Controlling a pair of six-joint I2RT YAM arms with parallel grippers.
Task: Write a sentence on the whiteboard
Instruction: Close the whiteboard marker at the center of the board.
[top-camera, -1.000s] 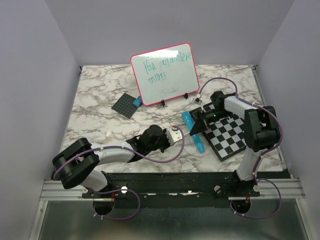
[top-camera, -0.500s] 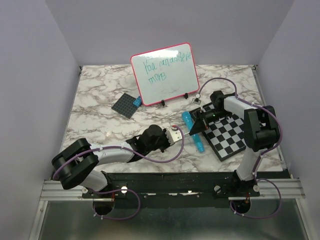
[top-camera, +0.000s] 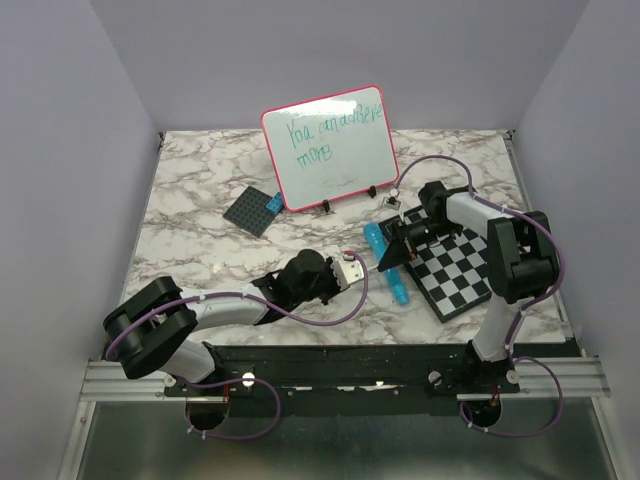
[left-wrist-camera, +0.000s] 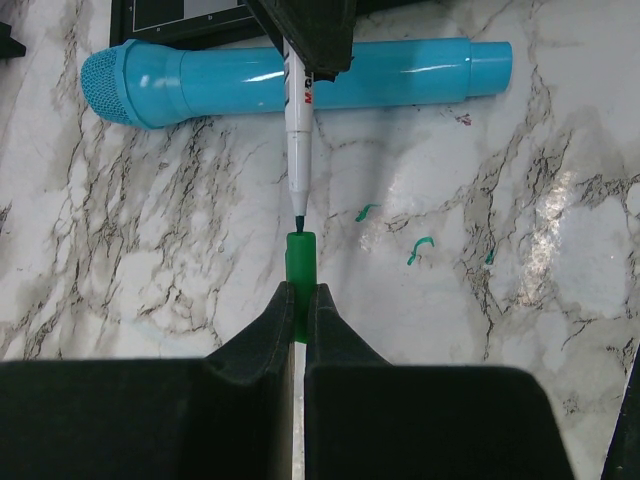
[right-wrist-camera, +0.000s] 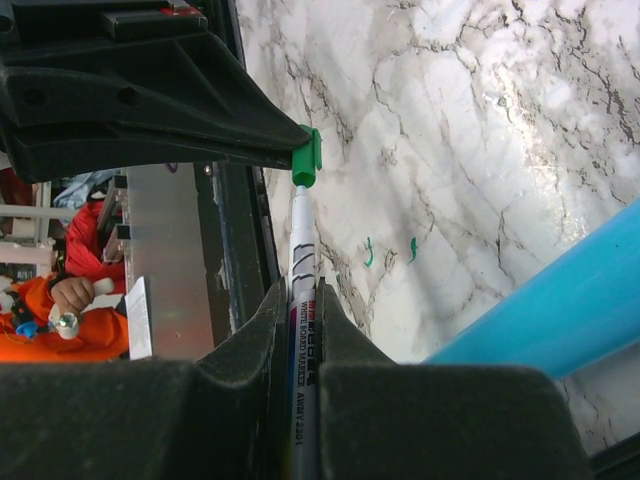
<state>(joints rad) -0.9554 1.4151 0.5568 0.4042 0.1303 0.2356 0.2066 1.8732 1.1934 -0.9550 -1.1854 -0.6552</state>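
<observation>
Standing propped near the far edge of the table, the whiteboard carries the sentence in two green lines, so the writing looks done. Toward the table's front edge, the right gripper pinches the marker by its barrel, tip right at the mouth of the green cap, which the left gripper clamps, apparently lined up for recapping. A blue microphone lies beside the checkered board.
</observation>
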